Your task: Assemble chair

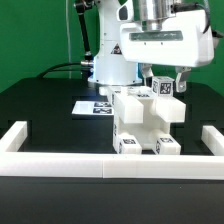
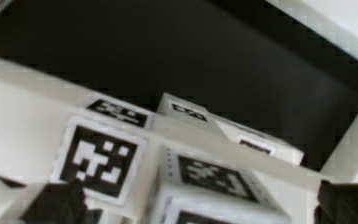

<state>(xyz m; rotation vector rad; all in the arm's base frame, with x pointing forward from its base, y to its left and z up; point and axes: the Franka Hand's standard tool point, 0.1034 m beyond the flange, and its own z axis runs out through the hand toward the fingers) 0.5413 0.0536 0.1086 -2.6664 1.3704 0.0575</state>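
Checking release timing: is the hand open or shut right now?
The hand is open: in the wrist view its fingertips stand far apart, with tagged white chair parts between them; whether they touch, cannot tell.

1. The chair [image 1: 145,122] is lying on the table [image 1: 40,110].
2. The marker board [image 1: 92,107] is lying behind the chair, toward the exterior view's left.
3. The rail [image 1: 60,168] is running in front of the chair.

White blocky chair [image 1: 145,122], tagged parts joined, lying near the front border rail [image 1: 110,167]
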